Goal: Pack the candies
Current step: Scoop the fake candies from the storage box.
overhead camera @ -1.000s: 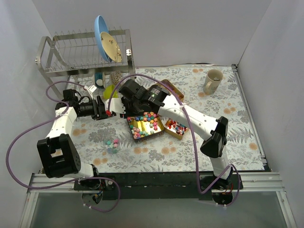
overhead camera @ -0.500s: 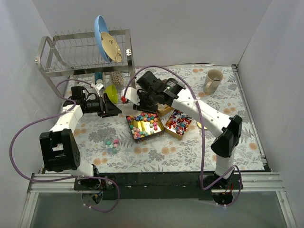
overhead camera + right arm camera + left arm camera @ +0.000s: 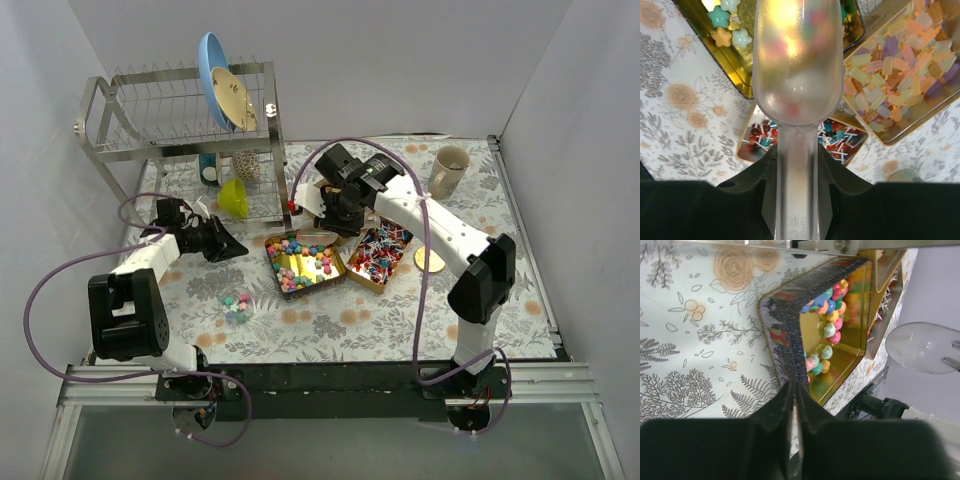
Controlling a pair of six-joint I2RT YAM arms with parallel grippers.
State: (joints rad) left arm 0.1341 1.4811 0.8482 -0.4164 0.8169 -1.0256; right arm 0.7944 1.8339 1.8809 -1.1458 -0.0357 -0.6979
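Pastel star candies (image 3: 300, 258) (image 3: 827, 330) fill an open gold tin (image 3: 785, 335). A second tin holds small red and blue candies (image 3: 376, 258) (image 3: 837, 140). A third holds orange-yellow and lilac wrapped pieces (image 3: 900, 85). My left gripper (image 3: 232, 247) (image 3: 792, 387) is shut, with its tips at the star tin's left wall and nothing seen between them. My right gripper (image 3: 330, 212) (image 3: 796, 165) hovers over the tins, shut on the handle of a clear scoop (image 3: 797, 65) (image 3: 925, 347). Blurred pastel colours show through the scoop's bowl.
A small clear cup of star candies (image 3: 237, 303) stands near the front left. A wire dish rack (image 3: 120, 140) with a blue plate (image 3: 212, 75) fills the back left, with a yellow-green cup (image 3: 234, 197) below it. A mug (image 3: 448, 170) and a gold lid (image 3: 430, 258) are on the right.
My left gripper has closed and moved toward the star tin's left side. My right arm has carried the scoop to the right.
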